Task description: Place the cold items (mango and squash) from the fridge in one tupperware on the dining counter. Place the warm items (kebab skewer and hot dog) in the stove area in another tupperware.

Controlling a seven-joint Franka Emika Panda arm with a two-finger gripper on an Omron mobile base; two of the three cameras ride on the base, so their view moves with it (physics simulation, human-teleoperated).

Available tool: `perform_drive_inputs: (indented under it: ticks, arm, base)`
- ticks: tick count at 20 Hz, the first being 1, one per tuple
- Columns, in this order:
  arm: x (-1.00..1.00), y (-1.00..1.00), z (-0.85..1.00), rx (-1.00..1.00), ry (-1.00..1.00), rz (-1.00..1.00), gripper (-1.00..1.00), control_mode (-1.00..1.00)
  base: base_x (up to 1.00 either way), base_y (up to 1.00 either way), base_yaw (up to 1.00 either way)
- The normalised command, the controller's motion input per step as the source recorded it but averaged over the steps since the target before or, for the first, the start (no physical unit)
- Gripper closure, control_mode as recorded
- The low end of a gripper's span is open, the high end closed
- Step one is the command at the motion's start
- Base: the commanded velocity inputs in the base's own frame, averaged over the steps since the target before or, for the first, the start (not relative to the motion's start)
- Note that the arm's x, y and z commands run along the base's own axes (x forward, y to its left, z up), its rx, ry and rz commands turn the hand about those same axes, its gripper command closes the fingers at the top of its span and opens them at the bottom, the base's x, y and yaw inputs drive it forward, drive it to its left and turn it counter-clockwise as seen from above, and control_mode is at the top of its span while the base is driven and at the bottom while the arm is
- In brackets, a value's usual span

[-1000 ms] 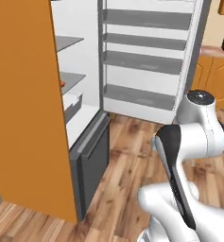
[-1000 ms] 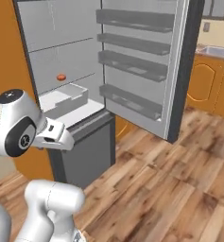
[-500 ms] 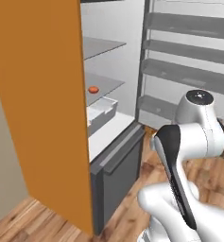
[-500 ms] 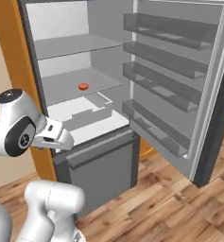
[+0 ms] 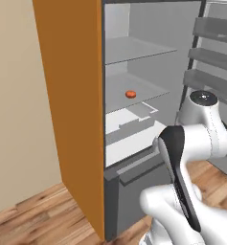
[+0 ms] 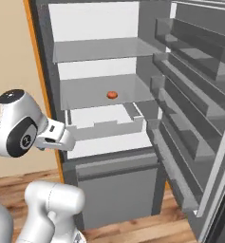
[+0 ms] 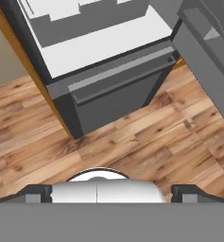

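Fridge open, claw held back with its tips spread wide

The fridge [image 6: 109, 95] stands open, its orange side panel [image 5: 69, 105] on the left; a small round orange item [image 6: 112, 94] lies on the middle shelf [image 6: 85, 92], above the white drawer [image 6: 104, 126]. The claw [image 7: 111, 191] points down at the wooden floor [image 7: 146, 142], holding nothing.

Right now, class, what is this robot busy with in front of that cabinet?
The white arm is parked in front of the fridge, whose door stands wide open. Its gripper is open, holds nothing and points down at the wooden floor before the dark lower drawer. A small orange-red item lies on the middle shelf, above a white drawer. Nothing has been picked up yet.
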Motion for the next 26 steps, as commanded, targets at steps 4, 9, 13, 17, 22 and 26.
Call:
perform_drive_inputs:
  ticks: [4, 9, 13, 17, 22, 26]
  arm:
    - [0.0, 0.0, 0.0, 0.0, 0.0, 0.0, -1.0, 1.0]
    - [0.0, 0.0, 0.0, 0.0, 0.0, 0.0, -1.0, 1.0]
    - [0.0, 0.0, 0.0, 0.0, 0.0, 0.0, -1.0, 1.0]
    - [0.0, 0.0, 0.0, 0.0, 0.0, 0.0, -1.0, 1.0]
    - [0.0, 0.0, 0.0, 0.0, 0.0, 0.0, -1.0, 1.0]
    - [0.0, 0.0, 0.0, 0.0, 0.0, 0.0, -1.0, 1.0]
  base:
    - [0.08, -0.78, 0.26]
    - [0.02, -0.23, -0.13]
    - [0.56, -0.03, -0.03]
    - [0.61, -0.39, 0.15]
    - [0.04, -0.22, 0.12]
    - [0.09, 0.0, 0.04]
